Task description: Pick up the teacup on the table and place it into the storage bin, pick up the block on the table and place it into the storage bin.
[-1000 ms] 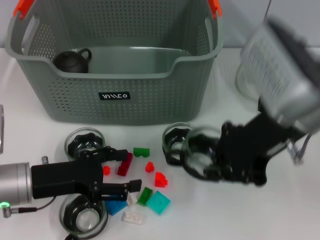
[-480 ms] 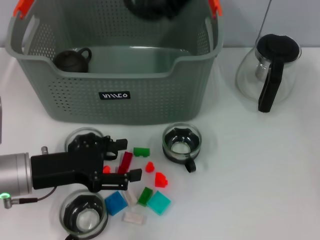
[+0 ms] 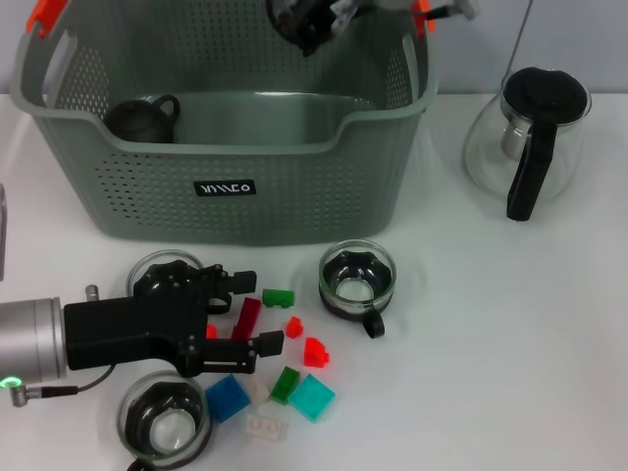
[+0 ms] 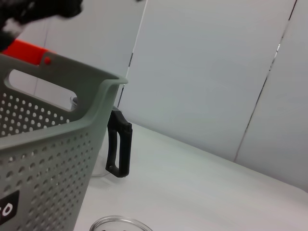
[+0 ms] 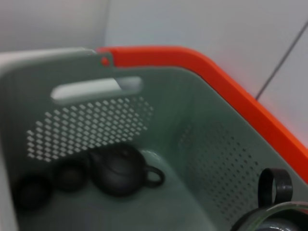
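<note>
So the cup step looks underway: the right gripper is above the bin, shut on a glass cup, next move is lowering and letting go. The left gripper hovers open well above the blocks (not gripped yet).

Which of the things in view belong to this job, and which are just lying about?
Job:
storage bin
glass teacups on the table, and one over the bin in the right gripper
blocks
left gripper, well above the blocks, fingers apart

Lying about:
glass jug with black handle
dark teapot, already in the bin
</note>
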### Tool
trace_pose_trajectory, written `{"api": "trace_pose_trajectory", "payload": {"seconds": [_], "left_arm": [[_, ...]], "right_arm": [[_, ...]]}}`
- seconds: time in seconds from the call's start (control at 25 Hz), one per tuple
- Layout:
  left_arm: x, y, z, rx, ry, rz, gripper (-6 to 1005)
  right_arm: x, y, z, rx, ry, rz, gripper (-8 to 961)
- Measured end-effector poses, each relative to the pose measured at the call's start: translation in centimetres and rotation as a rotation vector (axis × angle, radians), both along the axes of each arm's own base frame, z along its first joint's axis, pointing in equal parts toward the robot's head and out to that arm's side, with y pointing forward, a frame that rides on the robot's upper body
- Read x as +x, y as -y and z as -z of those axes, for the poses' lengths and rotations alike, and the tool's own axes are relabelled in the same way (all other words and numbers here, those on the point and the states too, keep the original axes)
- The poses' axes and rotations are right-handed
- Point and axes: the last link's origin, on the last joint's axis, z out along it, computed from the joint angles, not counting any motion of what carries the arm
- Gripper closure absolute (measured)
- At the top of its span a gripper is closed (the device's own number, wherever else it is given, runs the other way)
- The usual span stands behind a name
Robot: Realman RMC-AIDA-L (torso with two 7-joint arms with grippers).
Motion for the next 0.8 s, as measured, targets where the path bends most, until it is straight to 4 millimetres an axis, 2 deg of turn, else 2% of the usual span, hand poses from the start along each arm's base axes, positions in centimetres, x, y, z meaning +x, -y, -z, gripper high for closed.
{"api": "trace_pose_trajectory", "payload": {"seconds": [0.36,0.8], "left_arm": [[0.4,-0.1,0.2,-0.002,0.01,0.008,66],[0.5,-0.3,0.1,-0.001,0.011,0.013,66]], "right_arm": [[2.8,-0.6,2.7,0.088,0.066,-0.01,896],[4.3,-0.2,3.6,0.074,0.099,0.008,894]]}}
